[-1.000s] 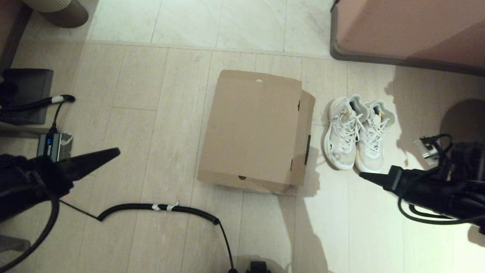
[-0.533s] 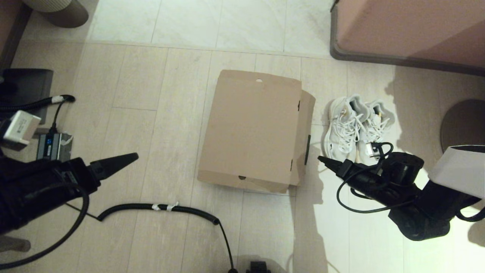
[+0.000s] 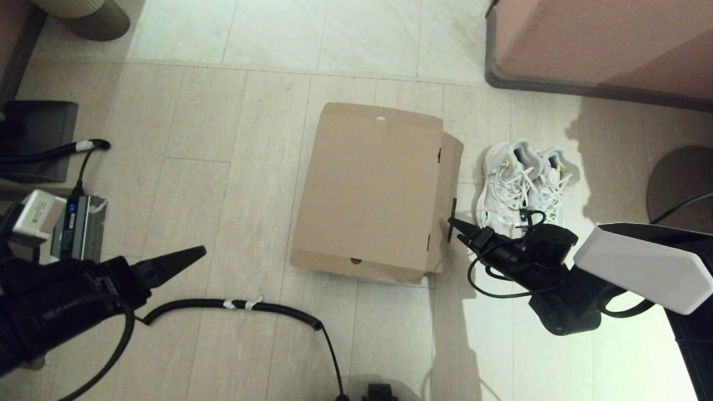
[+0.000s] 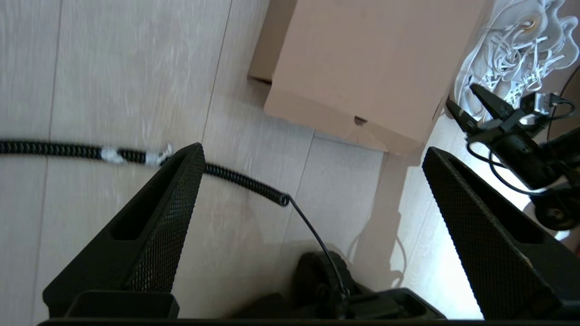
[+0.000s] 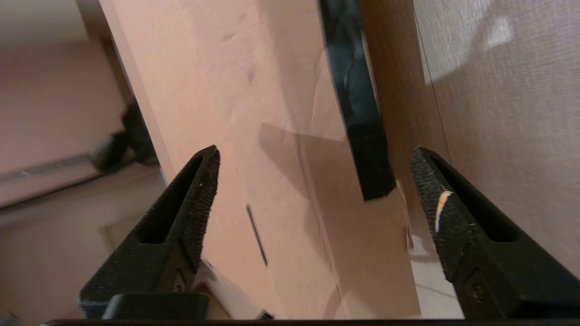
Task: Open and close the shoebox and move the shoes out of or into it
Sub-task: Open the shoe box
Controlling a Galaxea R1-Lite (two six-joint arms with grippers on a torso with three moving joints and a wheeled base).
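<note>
The brown cardboard shoebox lies shut on the floor, its lid flap folded down the right side with a dark tape strip on it. The off-white sneakers stand side by side on the floor to the right of the box. My right gripper is open, its tips just off the flap by the tape; in the right wrist view the flap and tape fill the space ahead of the right gripper. My left gripper hangs open over bare floor left of the box; from the left gripper the box and shoes show ahead.
A coiled black cable runs across the floor in front of the box. A small grey device sits at the left. Pink furniture stands at the back right, a round dark base at the right edge, a beige bin at the back left.
My right arm has swung left, from the near side of the shoes to the box's right flap. My left gripper has edged a little towards the box.
</note>
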